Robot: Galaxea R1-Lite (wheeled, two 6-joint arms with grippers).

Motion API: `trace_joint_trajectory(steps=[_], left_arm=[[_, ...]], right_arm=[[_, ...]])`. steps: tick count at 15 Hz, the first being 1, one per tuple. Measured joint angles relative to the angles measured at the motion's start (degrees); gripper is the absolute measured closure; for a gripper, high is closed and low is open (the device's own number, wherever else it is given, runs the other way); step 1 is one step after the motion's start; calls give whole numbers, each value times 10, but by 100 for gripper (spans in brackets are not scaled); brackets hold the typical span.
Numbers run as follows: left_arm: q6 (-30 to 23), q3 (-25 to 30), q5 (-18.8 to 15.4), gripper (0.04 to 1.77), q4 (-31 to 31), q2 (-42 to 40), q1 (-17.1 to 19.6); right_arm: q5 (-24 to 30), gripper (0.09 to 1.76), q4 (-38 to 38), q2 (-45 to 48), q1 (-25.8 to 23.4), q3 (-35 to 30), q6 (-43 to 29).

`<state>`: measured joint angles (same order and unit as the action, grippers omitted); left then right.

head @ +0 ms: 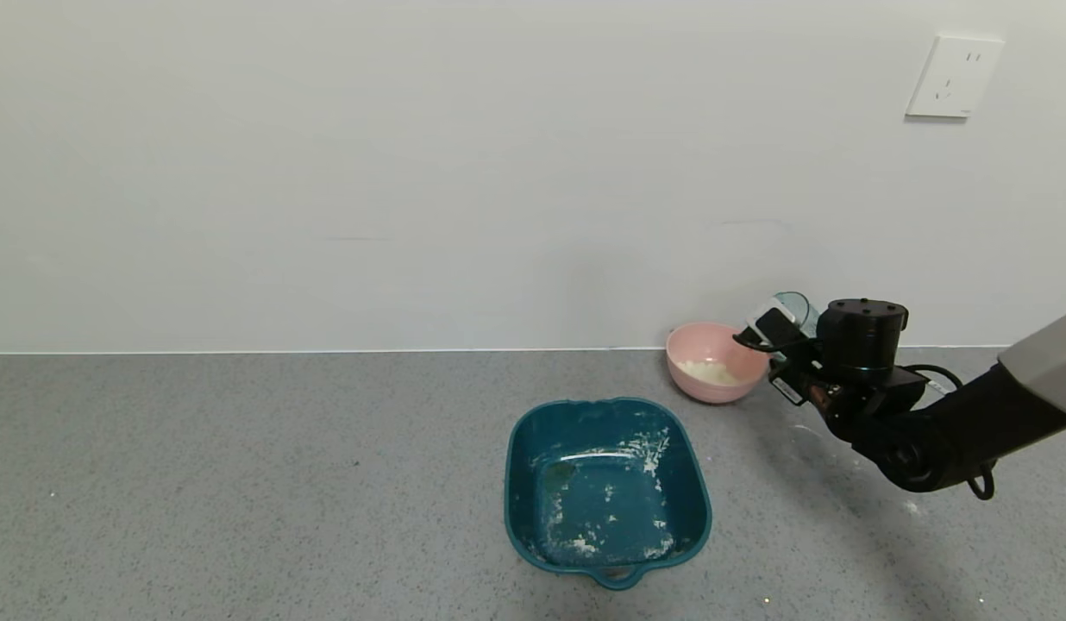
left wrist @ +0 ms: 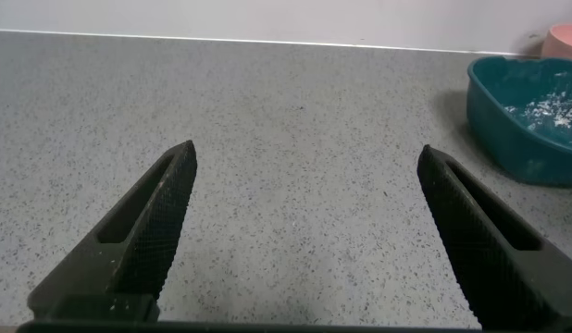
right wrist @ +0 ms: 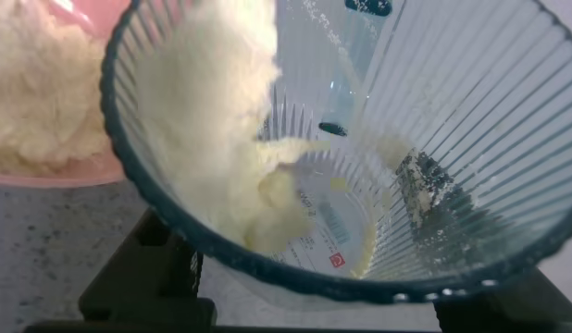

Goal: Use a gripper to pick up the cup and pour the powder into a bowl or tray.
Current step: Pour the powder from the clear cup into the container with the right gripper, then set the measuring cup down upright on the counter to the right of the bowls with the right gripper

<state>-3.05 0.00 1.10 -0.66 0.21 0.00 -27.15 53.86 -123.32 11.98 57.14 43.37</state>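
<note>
The right gripper (head: 779, 345) is clasping the cup (head: 794, 309), tipping its mouth left over the pink bowl (head: 714, 362), powder (right wrist: 212, 139) sliding out; the left gripper (left wrist: 304, 240) is idling, spread wide.

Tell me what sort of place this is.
Probably a kitchen-style counter: a grey speckled countertop against a plain white wall with a white wall socket, bearing a small pale pink bowl of white powder and a dark teal square tray.

A kitchen-like test place is suggested: a grey speckled counter (head: 240, 483) is set against a plain white wall (head: 412, 172) (with one socket (head: 954, 76)).
</note>
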Motion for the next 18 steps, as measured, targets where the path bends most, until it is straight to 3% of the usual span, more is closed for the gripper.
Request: trace_joint_trajectory(steps=[6,11,15,18], left_arm=[[0,0,0,9,0,0,0],[0,0,0,9,0,0,0],[0,0,0,9,0,0,0],[0,0,0,9,0,0,0]], right_arm=[[32,51,25,45,0,-113,-222],[52,51,110,74,12,-212,-325],[53,51,128,99,37,-262,-439],[51,51,169,107,60,-299,-474]])
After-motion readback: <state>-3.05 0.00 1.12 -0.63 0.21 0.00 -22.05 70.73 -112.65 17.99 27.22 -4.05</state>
